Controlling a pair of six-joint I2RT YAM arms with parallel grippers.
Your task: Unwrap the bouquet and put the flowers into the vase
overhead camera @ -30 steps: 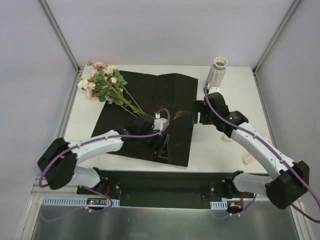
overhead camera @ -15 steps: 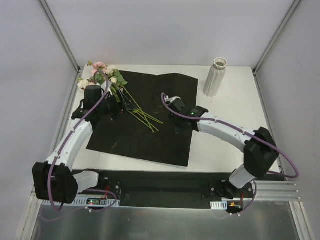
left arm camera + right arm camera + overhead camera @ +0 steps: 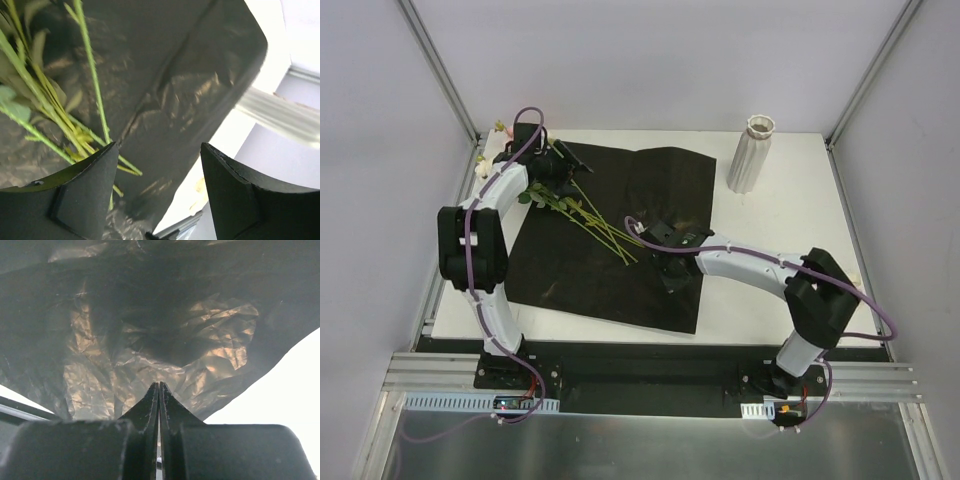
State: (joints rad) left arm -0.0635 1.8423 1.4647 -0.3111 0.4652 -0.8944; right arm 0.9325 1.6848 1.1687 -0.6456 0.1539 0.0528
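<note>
The black sheet (image 3: 620,270) lies spread flat on the table (image 3: 770,290), so the unwrapping looks done and the step in hand is judged to be picking up the flowers (image 3: 588,215). They lie on the sheet's far left part, blooms and leaves at its far left corner and the thin green stems fanning towards its middle. The vase (image 3: 752,155) stands upright off the sheet, just beyond its far right corner. The left gripper (image 3: 158,150) hovers over the leafy end near the far left corner with its jaws standing wide apart and nothing between them; in the wrist view the stems run past its left finger (image 3: 85,200) rather than through the gap. The right gripper (image 3: 665,272) sits low over the sheet's near right part, jaws pressed fully together; no fold of sheet shows between them, and whether the tips touch the sheet cannot be told. To do the pickup well, the left gripper should probably shift sideways until the whole bundle of stems lies inside the gap, come down where the stems run closest together just below the leaves, and close there rather than on blooms or the sheet. Loose stems could slip out, and the glossy sheet could lift with them unless held down.
</note>
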